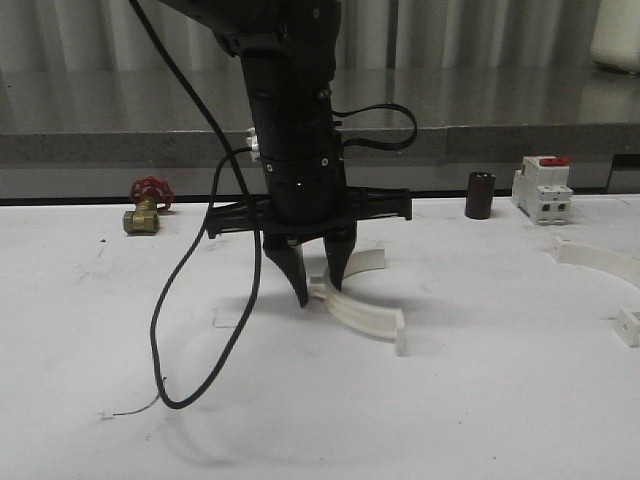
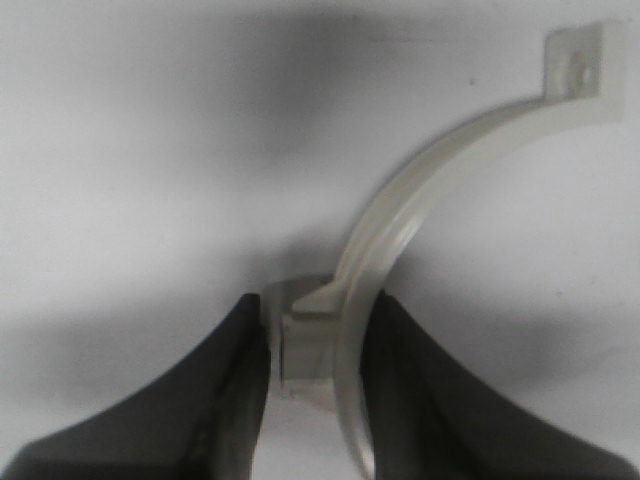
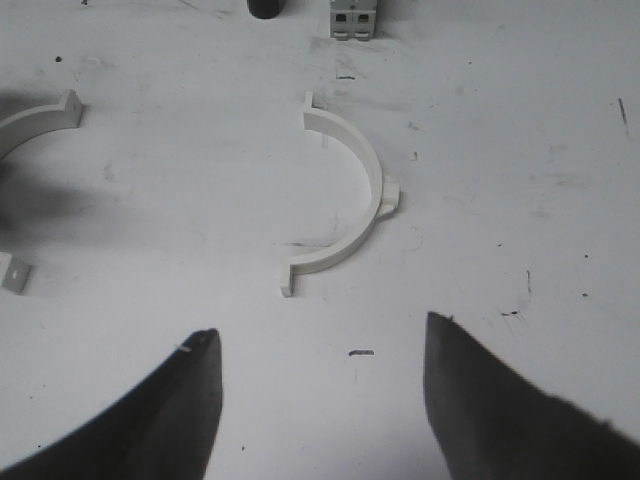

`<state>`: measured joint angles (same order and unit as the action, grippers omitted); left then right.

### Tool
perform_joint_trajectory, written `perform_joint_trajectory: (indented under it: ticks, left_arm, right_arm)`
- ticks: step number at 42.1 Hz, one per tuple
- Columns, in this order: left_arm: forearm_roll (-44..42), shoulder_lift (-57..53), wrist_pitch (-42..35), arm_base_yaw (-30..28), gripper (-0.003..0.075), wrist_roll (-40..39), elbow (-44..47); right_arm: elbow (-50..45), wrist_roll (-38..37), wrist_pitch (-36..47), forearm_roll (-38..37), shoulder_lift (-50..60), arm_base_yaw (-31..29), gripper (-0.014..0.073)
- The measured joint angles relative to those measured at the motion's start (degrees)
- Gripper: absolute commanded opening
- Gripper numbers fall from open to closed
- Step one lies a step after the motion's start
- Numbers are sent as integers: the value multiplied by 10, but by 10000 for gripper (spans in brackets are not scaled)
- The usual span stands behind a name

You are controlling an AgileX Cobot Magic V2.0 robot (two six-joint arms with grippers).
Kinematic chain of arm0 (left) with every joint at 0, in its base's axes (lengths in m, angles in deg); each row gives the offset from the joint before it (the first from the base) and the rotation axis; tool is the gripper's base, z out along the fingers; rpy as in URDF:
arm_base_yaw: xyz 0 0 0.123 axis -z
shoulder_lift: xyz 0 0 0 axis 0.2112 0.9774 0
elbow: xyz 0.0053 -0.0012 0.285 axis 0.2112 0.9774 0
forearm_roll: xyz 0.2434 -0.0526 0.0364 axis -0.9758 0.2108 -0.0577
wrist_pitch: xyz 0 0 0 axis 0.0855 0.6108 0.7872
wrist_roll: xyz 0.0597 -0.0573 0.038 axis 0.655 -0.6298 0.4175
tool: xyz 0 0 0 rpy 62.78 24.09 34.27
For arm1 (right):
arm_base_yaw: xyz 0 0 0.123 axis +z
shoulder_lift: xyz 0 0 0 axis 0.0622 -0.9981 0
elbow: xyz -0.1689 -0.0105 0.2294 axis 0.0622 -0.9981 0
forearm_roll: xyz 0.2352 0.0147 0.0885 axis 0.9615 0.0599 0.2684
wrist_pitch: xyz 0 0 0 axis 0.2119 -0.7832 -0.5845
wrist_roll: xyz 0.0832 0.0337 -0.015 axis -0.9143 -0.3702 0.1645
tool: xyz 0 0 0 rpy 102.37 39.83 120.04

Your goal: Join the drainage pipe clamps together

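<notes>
Near the middle of the desk (image 1: 110,330), pinches the first clamp half (image 1: 365,315) with the left fingers (image 2: 230,400), closed to a narrow gap and pressed against the band on one side and its side lug on the other. Takes it at the lug probably because that block gives two flat faces to squeeze, where the thin curved band alone would twist away. Leaves the rest of the arc lying flat on the desk, open side turned toward the right edge, both square end tabs free for mating. Comes down on it nearly vertically in the front view, arm straight above the grip.

Toward the right edge of the desk, finds the second clamp half (image 1: 598,262), also flat, well apart from the first and untouched. Hovers over it with the right fingers (image 3: 190,410), spread wide and holding nothing, the white arc (image 3: 350,190) centred beyond the tips, lug on its outer curve and open side facing the first half. Looks lined up for a descent, though that is a judgement only.

Along the far edge, keeps clear of the brass valve (image 1: 147,207), the dark cylinder (image 1: 480,195) and the red-topped breaker (image 1: 541,190), none of them part of the job.

Puts the task at an early stage: one half gripped, the other waiting, ring not yet formed. Needs the two open sides brought tab to tab; risks the band pivoting about the lug if pushed
</notes>
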<state>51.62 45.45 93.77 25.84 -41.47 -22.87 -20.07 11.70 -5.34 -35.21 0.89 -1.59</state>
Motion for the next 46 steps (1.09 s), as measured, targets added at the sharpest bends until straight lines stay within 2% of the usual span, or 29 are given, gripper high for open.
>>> perform_joint_trajectory:
  ticks: [16, 23, 34, 41, 46]
  left_arm:
    - [4, -1, -1, 0, 264, 9, -3]
    - [1, -42, -1, 0, 262, 113, -6]
    - [16, -195, 18, -27, 262, 362, 5]
    - [51, -312, 19, -76, 262, 430, 85]
    - [48, -416, -14, -106, 262, 441, 191]
  right_arm:
    - [0, 0, 0, 0, 0, 0, 472]
    - [0, 0, 0, 0, 0, 0, 472]
    - [0, 0, 0, 0, 0, 0, 472]
    - [0, 0, 0, 0, 0, 0, 472]
    - [0, 0, 0, 0, 0, 0, 472]
